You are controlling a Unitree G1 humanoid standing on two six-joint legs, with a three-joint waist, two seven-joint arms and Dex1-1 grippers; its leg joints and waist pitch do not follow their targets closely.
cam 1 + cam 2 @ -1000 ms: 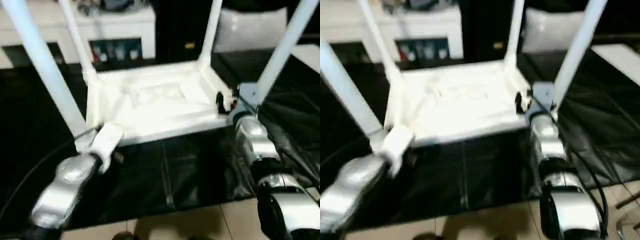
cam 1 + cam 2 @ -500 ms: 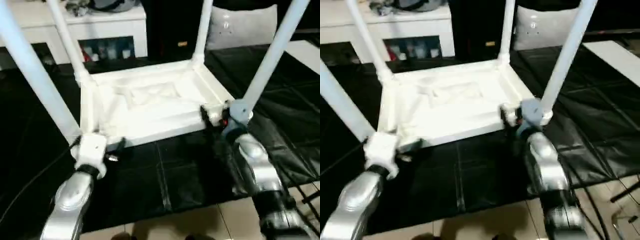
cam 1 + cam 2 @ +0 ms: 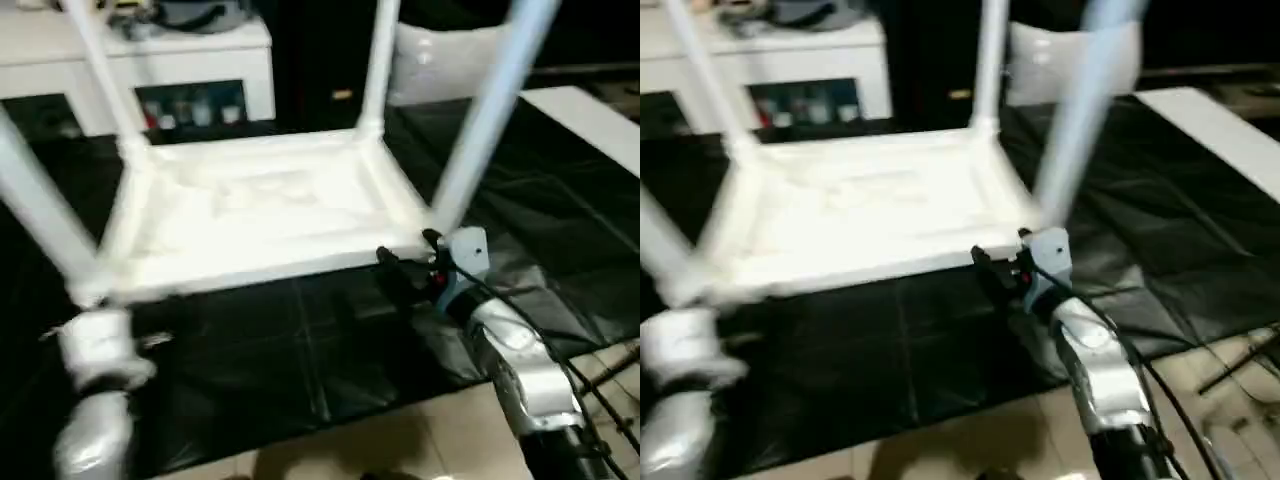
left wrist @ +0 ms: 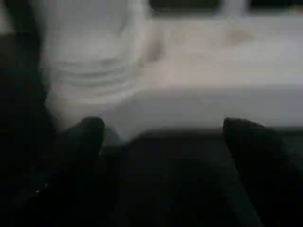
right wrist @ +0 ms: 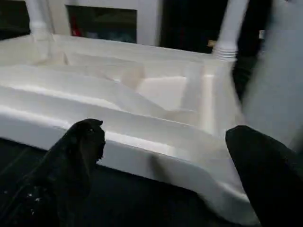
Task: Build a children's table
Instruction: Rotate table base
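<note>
The children's table (image 3: 260,215) lies upside down on a black sheet, ribbed underside up, with its white legs (image 3: 480,120) standing up from the corner sockets. My right gripper (image 3: 408,255) is open just in front of the near right corner. In the right wrist view its black fingers (image 5: 80,146) stand wide apart before the table's rim (image 5: 142,142), holding nothing. My left gripper (image 4: 161,135) is open too, facing the ribbed near left corner socket (image 4: 90,71). The left arm's white wrist (image 3: 97,348) sits just short of that corner.
The black sheet (image 3: 300,350) covers a raised work table under the children's table, with tan floor tiles (image 3: 350,450) at its near edge. A white cabinet (image 3: 170,60) stands behind at the left, a pale cushion (image 3: 440,60) behind at the right. Cables (image 3: 600,395) trail by my right arm.
The view has swung. Both grippers have drawn back a little from the table's near corners, the left one more. Both stay open, and the table itself looks unmoved.
</note>
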